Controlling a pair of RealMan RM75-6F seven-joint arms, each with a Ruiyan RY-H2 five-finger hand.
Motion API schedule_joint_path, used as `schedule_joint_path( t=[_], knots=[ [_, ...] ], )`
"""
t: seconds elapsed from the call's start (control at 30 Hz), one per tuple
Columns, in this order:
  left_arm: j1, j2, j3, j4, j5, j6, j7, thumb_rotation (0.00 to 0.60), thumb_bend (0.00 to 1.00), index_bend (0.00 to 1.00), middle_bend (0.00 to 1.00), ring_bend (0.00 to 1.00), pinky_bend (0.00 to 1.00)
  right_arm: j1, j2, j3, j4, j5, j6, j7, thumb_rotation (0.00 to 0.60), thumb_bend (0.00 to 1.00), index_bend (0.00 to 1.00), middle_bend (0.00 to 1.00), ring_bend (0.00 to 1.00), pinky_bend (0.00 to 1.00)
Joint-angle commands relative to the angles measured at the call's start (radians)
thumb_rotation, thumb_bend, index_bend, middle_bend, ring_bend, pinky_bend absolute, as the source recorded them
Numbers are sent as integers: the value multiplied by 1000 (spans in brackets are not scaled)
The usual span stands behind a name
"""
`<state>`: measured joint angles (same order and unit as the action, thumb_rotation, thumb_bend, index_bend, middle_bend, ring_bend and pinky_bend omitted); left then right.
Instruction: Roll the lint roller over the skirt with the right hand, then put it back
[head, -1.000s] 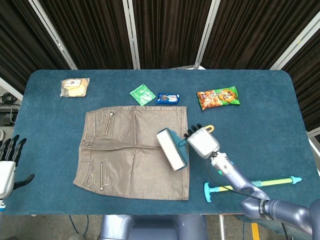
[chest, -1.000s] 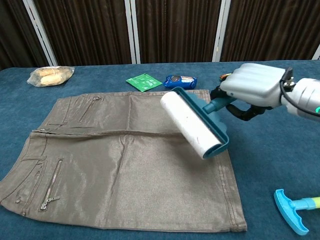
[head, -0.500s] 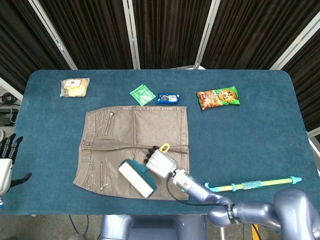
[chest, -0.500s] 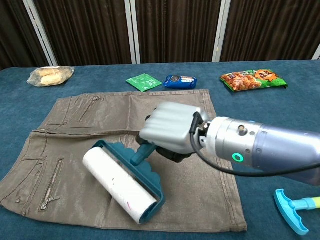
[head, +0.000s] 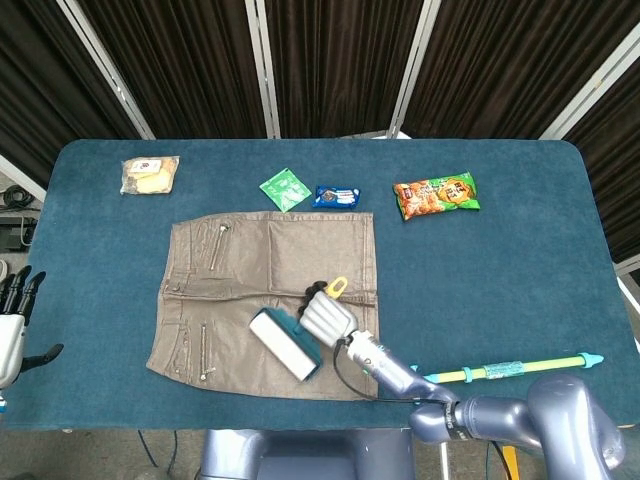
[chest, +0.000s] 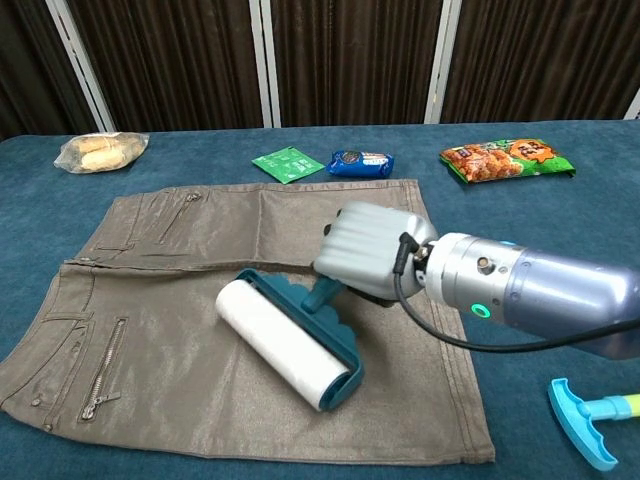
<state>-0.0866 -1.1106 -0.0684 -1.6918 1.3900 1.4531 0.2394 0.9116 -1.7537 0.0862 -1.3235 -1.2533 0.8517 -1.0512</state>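
A tan skirt lies flat in the middle of the blue table. My right hand grips the teal handle of the lint roller. The white roll lies on the skirt's lower right part, slanting from upper left to lower right. My left hand hovers off the table's left edge with its fingers spread and nothing in it; the chest view does not show it.
Behind the skirt lie a green packet, a blue cookie pack and an orange snack bag. A bread bag sits at the far left. A teal and yellow stick toy lies at the front right.
My right hand first swept the roller from the skirt's right side down to its lower middle. Since then it has drawn the roller back to the right and slightly up.
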Motion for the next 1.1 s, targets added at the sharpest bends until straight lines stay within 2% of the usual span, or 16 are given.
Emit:
schedule_joint_path(
  t=[0.03,0.23,0.37,0.53,0.8,1.1],
  knots=[
    [-1,-2,2,-3,3,0,6,600,0,0,0,0,0,-17,51,-12,16,-14,31,0,600,932,413,422,294,368],
    [-1,-8,9,-11,14,6,24,600,0,0,0,0,0,-38,141,-31,77,-35,59,12,600,933,413,422,294,369],
    [-2,-11,14,-17,25,9,33,600,0,0,0,0,0,-46,170,-47,132,-45,65,-4,600,934,413,422,294,370],
    [-4,-11,15,-19,26,9,36,600,0,0,0,0,0,-54,184,-50,143,-46,72,0,600,933,413,422,294,370],
    [-4,-9,15,-19,25,11,31,600,0,0,0,0,0,-40,170,-64,78,-93,76,-29,600,935,413,422,294,373],
    [-6,-11,14,-12,16,5,30,600,0,0,0,0,0,5,113,-58,-70,-98,48,-180,600,943,413,421,295,388]
  ],
)
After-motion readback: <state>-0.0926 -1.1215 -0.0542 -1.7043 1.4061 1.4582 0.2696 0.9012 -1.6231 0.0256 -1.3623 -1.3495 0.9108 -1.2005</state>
